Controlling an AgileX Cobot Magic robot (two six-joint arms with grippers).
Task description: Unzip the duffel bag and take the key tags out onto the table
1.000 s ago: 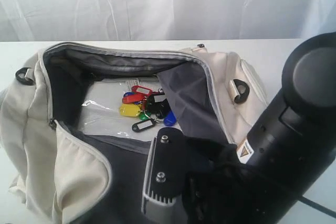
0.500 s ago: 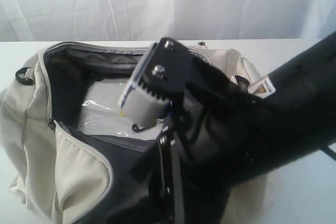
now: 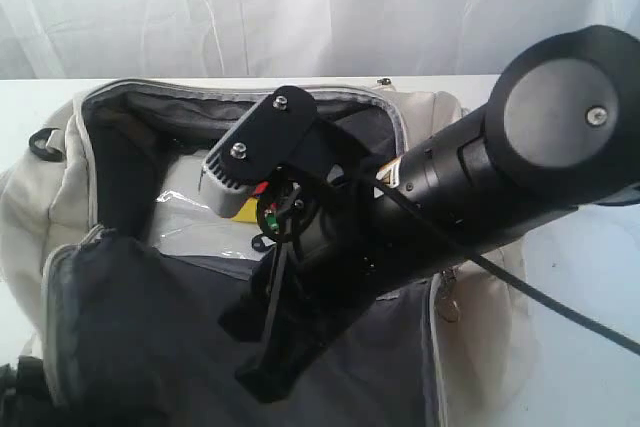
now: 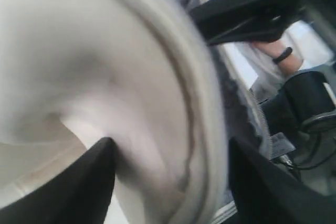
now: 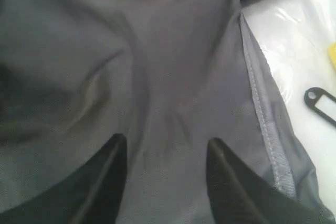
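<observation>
The cream duffel bag (image 3: 55, 197) lies unzipped on the white table (image 3: 570, 277), its grey-lined near flap (image 3: 150, 327) raised. Only slivers of the key tags (image 3: 243, 210) show in the bag's mouth: yellow, red, green and a black loop. My right arm covers the others. My right gripper (image 3: 265, 357) points down at the near flap. It is open (image 5: 167, 142) over grey lining (image 5: 173, 66), holding nothing, with a black tag (image 5: 321, 102) off to one side. My left gripper (image 4: 169, 142) stands wide open with blurred cream bag fabric (image 4: 105, 66) between its fingers.
A clear plastic sleeve (image 3: 185, 212) with white paper lies on the bag's floor under the tags. A white curtain (image 3: 300, 7) hangs behind the table. The right arm's thick black body (image 3: 500, 177) crosses above the bag's right half.
The right arm swung over the bag and its gripper moved toward the near flap. The left jaws went from shut to wide apart. The near flap rose, grey lining now facing up.
</observation>
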